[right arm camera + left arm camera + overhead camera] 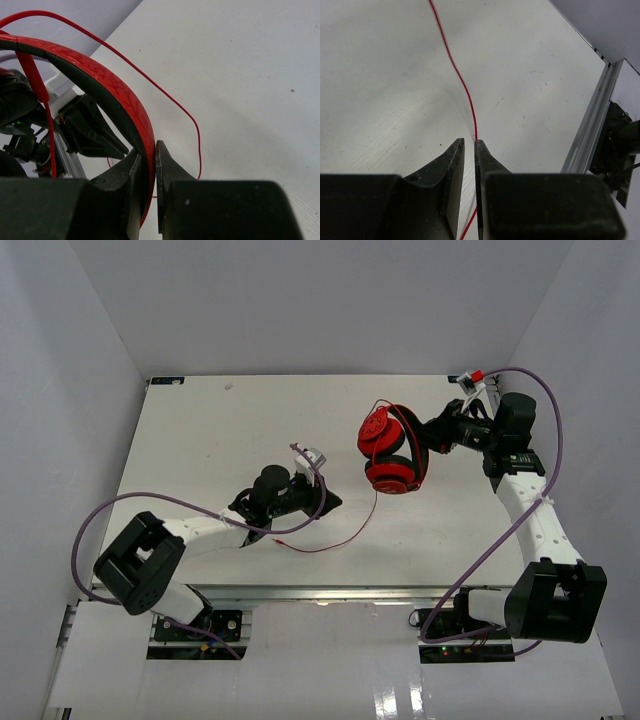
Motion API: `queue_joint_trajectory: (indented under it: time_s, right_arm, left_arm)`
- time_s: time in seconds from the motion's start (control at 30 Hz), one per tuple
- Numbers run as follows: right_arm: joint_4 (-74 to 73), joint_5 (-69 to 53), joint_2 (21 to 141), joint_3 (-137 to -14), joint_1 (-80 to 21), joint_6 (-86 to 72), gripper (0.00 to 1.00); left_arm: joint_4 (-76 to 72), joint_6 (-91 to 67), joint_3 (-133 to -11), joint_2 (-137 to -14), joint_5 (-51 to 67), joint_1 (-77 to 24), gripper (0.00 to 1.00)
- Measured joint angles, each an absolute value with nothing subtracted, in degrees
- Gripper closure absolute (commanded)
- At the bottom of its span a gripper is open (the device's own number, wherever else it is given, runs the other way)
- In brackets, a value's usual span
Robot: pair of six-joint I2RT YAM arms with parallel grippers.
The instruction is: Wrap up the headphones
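right gripper [149, 150] clamps headphones [392, 450] by the headband [125, 100], far right | left gripper [469, 145] slightly open by cable [465, 92], near centre

I am looking down on a white tabletop [230, 440], lightly scuffed and speckled, sitting inside a plain white enclosure. A left wall [60, 360], a back wall [320, 300] and a right wall [595, 340] are rising around it. An aluminium rail [330, 593] is running along its near edge, and soft light is glinting off the glossy white ledge [385, 690] below.
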State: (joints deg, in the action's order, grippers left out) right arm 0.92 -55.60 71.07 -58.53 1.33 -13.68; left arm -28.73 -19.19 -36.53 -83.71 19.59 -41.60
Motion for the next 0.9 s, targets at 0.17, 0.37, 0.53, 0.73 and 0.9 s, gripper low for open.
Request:
queue_joint_trajectory:
  time_s: [0.17, 0.37, 0.53, 0.73, 0.9]
  right_arm:
    - [3.0, -52.62, 71.36, -59.43, 1.34, -17.85, 0.92]
    - [3.62, -51.44, 71.68, -61.59, 1.34, -19.41, 0.92]
    - [3.59, -51.31, 71.68, -62.5, 1.34, -19.44, 0.92]
    - [3.33, -51.31, 71.68, -62.5, 1.33, -19.44, 0.92]
    - [2.83, -51.33, 71.65, -62.49, 1.32, -19.09, 0.92]
  left_arm:
    - [-36.56, -22.89, -35.14, -87.82, 21.14, -42.19, 0.61]
    - [-46.35, -23.34, -32.73, -89.15, 20.78, -43.06, 0.4]
    - [-49.75, -20.79, -32.69, -94.43, 21.15, -44.97, 0.27]
    - [-47.18, -17.53, -38.46, -104.07, 19.57, -50.27, 0.24]
    - [-43.23, -15.64, -42.93, -108.91, 11.79, -54.04, 0.31]
